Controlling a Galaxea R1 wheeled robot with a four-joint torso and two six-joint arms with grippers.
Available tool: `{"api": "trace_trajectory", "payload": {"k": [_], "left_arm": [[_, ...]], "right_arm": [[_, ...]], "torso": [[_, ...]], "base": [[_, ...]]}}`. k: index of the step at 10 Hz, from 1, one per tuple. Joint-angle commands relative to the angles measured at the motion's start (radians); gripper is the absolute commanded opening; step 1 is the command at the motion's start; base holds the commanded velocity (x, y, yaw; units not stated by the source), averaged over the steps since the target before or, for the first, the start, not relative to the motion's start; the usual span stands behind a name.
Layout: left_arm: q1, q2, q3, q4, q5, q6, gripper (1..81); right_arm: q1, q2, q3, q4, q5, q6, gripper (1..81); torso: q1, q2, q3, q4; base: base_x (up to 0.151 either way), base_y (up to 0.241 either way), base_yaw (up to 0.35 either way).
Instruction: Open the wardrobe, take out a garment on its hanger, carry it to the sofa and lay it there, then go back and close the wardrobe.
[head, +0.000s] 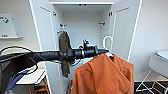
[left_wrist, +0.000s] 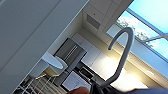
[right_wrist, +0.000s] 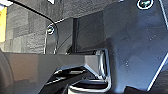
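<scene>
Now the wardrobe (head: 125, 27) stands open, the left end effector (head: 104, 51) clamped on the orange garment's (head: 103, 75) hanger (head: 108, 43); sofa and closing remain.

Olive jacket (head: 64, 50), white chair (head: 157, 63).

Your left arm (head: 62, 54) is a round black tube wrapped in dark sleeving, broken by a polished silver ring (head: 80, 53) near the wrist. A small black block (head: 86, 44) sits on top just past that ring. Thin black cables (head: 15, 48) loop off the shoulder end. On your right wrist you see a dark, glossy plate (right_wrist: 135, 47) with silver-rimmed round fittings (right_wrist: 144, 3) at its corners.
</scene>
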Motion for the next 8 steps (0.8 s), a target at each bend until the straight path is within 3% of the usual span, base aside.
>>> {"api": "trace_trajectory", "payload": {"k": [1,4,8], "left_arm": [[-0.122,-0.074,0.043,-0.002,-0.146,0.0,1.0],[-0.105,-0.148,0.087,0.0,-0.149,0.003,1.0],[-0.101,-0.164,0.101,0.003,-0.151,0.003,1.0]], "right_arm": [[0.046,0.002,0.005,-0.008,-0.031,0.001,81.1],[0.046,0.002,0.005,-0.008,-0.031,0.001,81.1],[0.046,0.002,0.005,-0.005,-0.029,0.001,81.1]], "torso": [[0.0,0.0,0.0,0.0],[0.0,0.0,0.0,0.0],[0.0,0.0,0.0,0.0]], "base": [[0.0,0.0,0.0],[0.0,0.0,0.0],[0.0,0.0,0.0]]}}
